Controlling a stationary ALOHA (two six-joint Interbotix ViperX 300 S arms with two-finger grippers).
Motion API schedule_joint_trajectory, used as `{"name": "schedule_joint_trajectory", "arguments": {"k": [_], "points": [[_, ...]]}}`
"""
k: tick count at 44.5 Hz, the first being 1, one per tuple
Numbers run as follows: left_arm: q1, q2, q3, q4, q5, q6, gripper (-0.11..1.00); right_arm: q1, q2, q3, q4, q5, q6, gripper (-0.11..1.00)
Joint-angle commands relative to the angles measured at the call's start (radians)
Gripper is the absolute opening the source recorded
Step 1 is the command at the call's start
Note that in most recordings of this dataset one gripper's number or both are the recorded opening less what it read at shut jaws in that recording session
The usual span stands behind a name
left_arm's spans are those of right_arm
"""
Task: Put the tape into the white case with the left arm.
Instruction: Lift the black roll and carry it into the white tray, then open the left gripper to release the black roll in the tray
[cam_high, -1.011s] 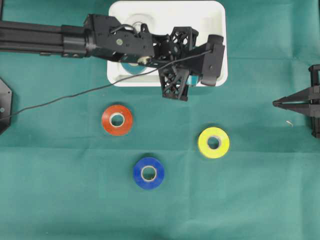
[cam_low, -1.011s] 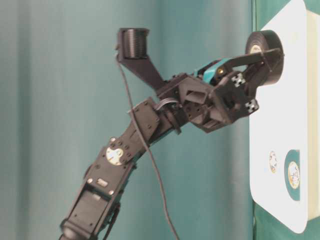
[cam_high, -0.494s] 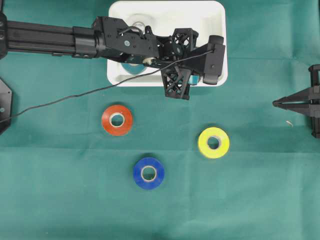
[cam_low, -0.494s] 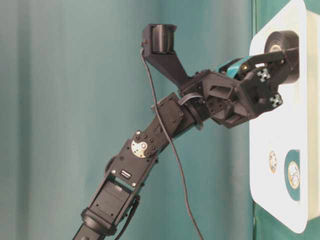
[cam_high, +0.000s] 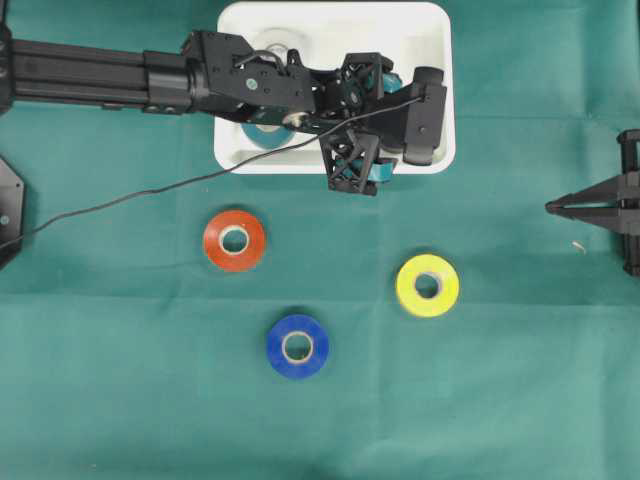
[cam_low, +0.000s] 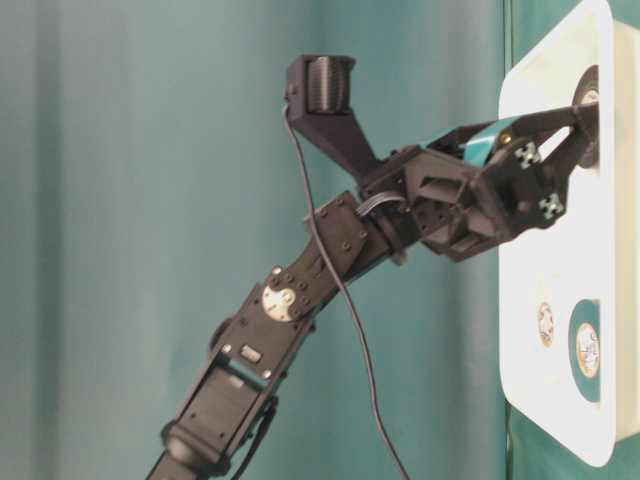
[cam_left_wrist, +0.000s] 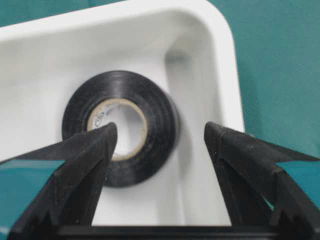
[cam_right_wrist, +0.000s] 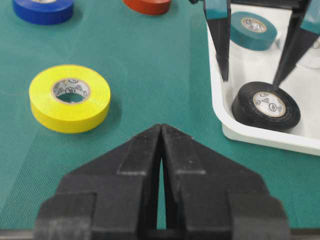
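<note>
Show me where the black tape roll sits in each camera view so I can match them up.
Overhead: hidden under the left tool, near the white case's right end.
Table-level: black tape roll, upper right edge, mostly hidden behind the tool.
Left wrist: centre-left, flat in the case's corner, between open fingers.
Right wrist: right of centre, inside the case's near wall.
Shared landmark: the white case.

teal tape (cam_high: 262, 131) half hidden under left arm (cam_high: 250, 85).
</note>
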Motion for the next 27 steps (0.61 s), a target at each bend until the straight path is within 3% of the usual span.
{"name": "schedule_joint_trajectory", "arguments": {"k": [1, 27], "points": [[-0.011, -0.086, 0.005, -0.003, -0.003, -0.003, 0.81, -0.002, 0.006, -0.009, -0.002, -0.011, 0.002, -0.09], [-0.106, -0.347, 0.183, -0.006, -0.006, -0.012, 0.81, -0.002, 0.005, -0.008, -0.002, -0.011, 0.002, -0.09]]}}
